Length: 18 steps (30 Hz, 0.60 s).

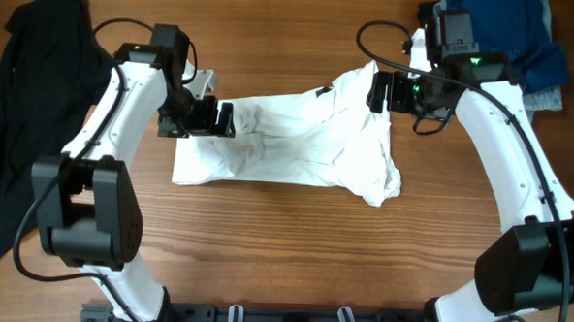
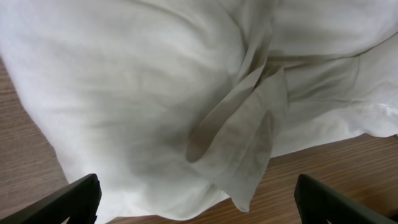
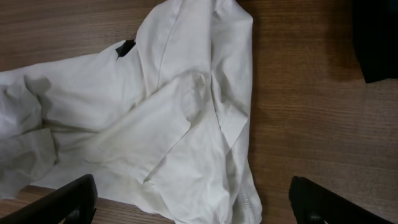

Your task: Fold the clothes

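A crumpled white T-shirt [image 1: 297,142] lies on the wooden table in the middle; no black print shows, only a small black tag [image 3: 125,47]. It fills most of the left wrist view [image 2: 155,93] and the left and middle of the right wrist view [image 3: 161,124]. My left gripper [image 1: 224,119] is open at the shirt's left upper edge, its fingers wide apart [image 2: 199,202] over the fabric. My right gripper [image 1: 377,90] is open at the shirt's upper right corner, fingers wide apart [image 3: 193,199], holding nothing.
A black garment [image 1: 27,111] is spread along the table's left side. A dark blue garment [image 1: 511,40] with a pale piece under it lies at the back right corner; its dark edge shows in the right wrist view [image 3: 376,37].
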Each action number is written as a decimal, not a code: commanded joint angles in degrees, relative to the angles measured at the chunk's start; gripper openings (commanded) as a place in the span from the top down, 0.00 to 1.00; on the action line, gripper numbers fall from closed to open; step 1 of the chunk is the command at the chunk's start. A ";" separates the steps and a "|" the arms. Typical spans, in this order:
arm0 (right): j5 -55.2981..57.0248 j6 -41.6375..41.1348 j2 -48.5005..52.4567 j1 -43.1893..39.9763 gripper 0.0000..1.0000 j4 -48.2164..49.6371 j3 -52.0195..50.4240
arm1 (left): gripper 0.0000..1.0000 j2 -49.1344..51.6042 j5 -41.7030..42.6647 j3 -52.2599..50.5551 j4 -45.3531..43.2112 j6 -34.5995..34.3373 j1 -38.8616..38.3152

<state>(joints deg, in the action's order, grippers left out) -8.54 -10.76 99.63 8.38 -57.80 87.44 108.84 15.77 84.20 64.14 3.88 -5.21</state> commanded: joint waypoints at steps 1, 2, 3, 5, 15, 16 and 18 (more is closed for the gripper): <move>-0.28 0.17 -0.63 0.44 0.01 0.15 0.57 | 0.00 -1.16 1.42 -2.69 -1.95 -0.92 -2.27; -0.33 0.17 -0.61 0.44 0.01 0.13 0.57 | 0.00 -1.14 1.46 -3.45 -2.97 -1.44 -3.04; -0.44 0.24 -0.61 0.39 0.00 0.15 0.57 | 0.02 -1.14 1.79 -4.02 -3.56 -1.51 -3.76; -0.46 0.24 -0.63 0.42 0.00 0.13 0.57 | 0.04 -1.14 1.75 -4.70 -4.13 -1.84 -4.92; -0.44 0.31 -0.57 0.44 0.01 0.13 0.20 | 0.55 -0.98 3.28 -5.25 -8.41 -4.44 -9.64; -0.44 0.26 -0.57 0.44 0.01 0.15 0.20 | 0.55 -0.70 3.30 -5.25 -8.68 -4.44 -10.54; -0.44 0.26 -0.57 0.44 0.01 0.11 0.20 | 0.55 0.09 3.30 -5.27 -9.42 -4.74 -12.17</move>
<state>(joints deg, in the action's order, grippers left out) -8.54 -10.79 99.63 8.38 -57.82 87.44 108.84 17.58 79.59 55.64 -0.16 -14.79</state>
